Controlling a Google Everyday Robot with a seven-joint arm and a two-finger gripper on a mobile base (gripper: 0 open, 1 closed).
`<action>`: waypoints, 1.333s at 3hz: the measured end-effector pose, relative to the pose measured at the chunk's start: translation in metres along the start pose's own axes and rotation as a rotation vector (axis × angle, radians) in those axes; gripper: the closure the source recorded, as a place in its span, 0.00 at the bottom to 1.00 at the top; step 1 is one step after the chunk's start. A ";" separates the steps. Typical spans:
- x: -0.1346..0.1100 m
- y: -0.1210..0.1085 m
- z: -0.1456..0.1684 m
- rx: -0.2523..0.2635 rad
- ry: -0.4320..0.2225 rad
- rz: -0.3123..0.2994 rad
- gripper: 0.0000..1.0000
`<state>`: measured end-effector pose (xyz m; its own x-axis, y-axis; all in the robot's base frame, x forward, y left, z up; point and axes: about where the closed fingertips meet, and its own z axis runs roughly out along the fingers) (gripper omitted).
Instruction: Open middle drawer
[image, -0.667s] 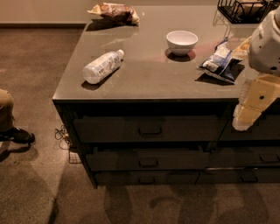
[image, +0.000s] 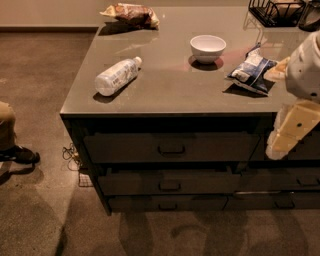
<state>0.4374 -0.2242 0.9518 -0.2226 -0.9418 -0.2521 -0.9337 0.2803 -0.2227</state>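
Note:
The middle drawer (image: 170, 182) is a wide dark front of medium height with a small bar handle (image: 170, 186) at its centre. It sits below the taller top drawer (image: 172, 146) and above the thin bottom drawer (image: 167, 204). Its front stands about level with the others. My gripper (image: 289, 131), cream-coloured, hangs at the right edge of the view in front of the counter's right side, higher than the counter top. It is well to the right of the middle drawer's handle and touches nothing I can see.
On the counter top (image: 170, 95) lie a plastic bottle (image: 116, 76) on its side, a white bowl (image: 208, 48), a blue chip bag (image: 251, 69), a brown bag (image: 131, 14) and a wire rack (image: 277, 11). More drawers (image: 280, 180) are at the right. A person's foot (image: 17, 154) is at the left.
My gripper has dropped a little lower in front of the counter's right side. The drawers and the things on the counter have not moved.

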 end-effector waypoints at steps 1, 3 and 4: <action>0.022 0.008 0.036 -0.043 -0.058 0.029 0.00; 0.052 0.026 0.122 -0.138 -0.219 0.014 0.00; 0.053 0.035 0.162 -0.184 -0.326 0.003 0.00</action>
<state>0.4389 -0.2342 0.7779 -0.1520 -0.8240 -0.5459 -0.9745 0.2170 -0.0562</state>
